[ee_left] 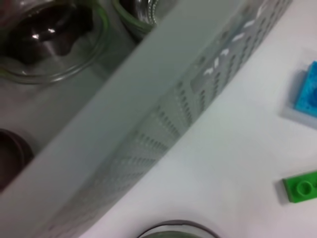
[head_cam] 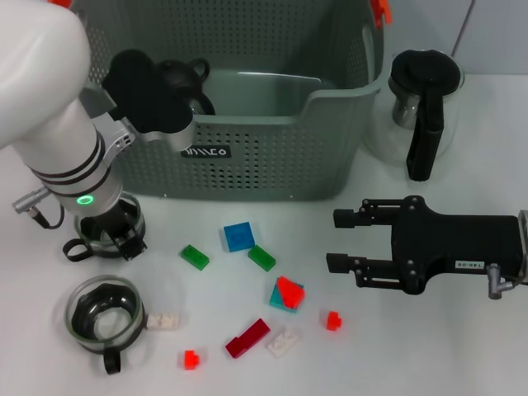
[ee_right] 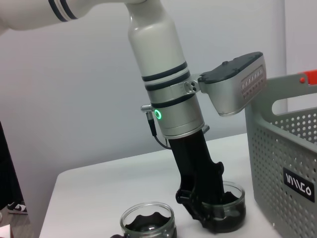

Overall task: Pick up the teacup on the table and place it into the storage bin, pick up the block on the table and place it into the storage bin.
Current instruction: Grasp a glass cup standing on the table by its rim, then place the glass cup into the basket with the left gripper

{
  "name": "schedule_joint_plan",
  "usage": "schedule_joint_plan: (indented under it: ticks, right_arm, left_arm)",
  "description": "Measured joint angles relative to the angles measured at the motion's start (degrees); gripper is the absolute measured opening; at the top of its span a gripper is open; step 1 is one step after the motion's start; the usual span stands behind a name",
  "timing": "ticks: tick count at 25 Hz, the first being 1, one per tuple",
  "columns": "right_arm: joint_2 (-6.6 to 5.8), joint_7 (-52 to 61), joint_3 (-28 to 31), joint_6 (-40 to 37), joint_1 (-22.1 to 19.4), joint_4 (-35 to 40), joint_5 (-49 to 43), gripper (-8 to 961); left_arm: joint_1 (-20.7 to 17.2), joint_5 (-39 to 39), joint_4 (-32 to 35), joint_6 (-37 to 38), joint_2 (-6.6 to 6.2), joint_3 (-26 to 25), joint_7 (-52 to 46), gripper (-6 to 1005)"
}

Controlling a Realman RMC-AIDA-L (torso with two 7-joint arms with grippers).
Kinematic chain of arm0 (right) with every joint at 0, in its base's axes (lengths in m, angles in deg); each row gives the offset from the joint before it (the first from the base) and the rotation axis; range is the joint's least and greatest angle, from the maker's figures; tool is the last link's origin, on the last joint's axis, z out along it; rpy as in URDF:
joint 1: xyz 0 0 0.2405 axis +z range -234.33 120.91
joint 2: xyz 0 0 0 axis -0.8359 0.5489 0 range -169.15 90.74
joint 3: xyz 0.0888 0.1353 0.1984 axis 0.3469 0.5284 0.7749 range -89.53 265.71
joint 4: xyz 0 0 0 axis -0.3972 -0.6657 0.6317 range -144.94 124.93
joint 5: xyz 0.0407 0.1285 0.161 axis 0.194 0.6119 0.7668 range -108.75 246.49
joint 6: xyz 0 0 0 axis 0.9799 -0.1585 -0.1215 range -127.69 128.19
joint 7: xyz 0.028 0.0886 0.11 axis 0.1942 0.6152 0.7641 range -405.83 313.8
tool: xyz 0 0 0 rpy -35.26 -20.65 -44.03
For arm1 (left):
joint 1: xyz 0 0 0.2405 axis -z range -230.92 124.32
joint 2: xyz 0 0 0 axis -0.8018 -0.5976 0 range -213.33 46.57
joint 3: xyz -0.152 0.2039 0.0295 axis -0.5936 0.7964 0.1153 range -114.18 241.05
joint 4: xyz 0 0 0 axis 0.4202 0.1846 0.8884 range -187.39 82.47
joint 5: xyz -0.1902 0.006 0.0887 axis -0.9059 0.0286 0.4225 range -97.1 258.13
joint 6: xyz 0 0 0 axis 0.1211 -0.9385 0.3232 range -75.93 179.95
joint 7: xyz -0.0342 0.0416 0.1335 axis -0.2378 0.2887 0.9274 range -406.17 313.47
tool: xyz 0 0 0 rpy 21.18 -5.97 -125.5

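Note:
A glass teacup with a dark inside stands on the table in front of the storage bin's left corner. My left gripper reaches straight down onto its rim and is closing on the teacup's wall; the right wrist view shows the same gripper at this teacup. A second teacup stands nearer the front edge. The grey-green storage bin holds glass cups. Several blocks lie in front of it, among them a blue block and a green block. My right gripper rests open at the right.
A clear glass pitcher with a black handle stands right of the bin. More blocks lie scattered: green, teal with red on top, red, dark red, white, white.

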Motion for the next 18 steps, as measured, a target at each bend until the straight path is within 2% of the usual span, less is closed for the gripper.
schedule_joint_plan:
  ticks: [1,9,12,15,18]
  right_arm:
    - [-0.03,0.0,0.0,-0.08,-0.03,0.0,0.0,644]
    - [-0.05,0.0,0.0,-0.28,0.05,-0.07,0.04,645]
    - [-0.05,0.0,0.0,-0.28,0.16,-0.09,0.03,645]
    - [-0.05,0.0,0.0,-0.28,0.23,-0.09,0.02,645]
    - [-0.14,0.01,0.0,-0.32,0.23,-0.09,0.05,645]
  left_arm:
    - [0.01,0.01,0.0,-0.17,-0.01,0.01,-0.03,307]
    - [0.08,-0.06,-0.43,0.08,-0.06,-0.46,-0.27,121]
    - [0.09,-0.69,-1.94,2.38,-0.17,-1.47,-0.06,68]
    - [0.01,-2.08,-4.03,6.83,-0.2,-2.9,1.37,51]
    - [-0.52,-5.61,-9.7,15.98,-0.27,-7.29,5.44,40]
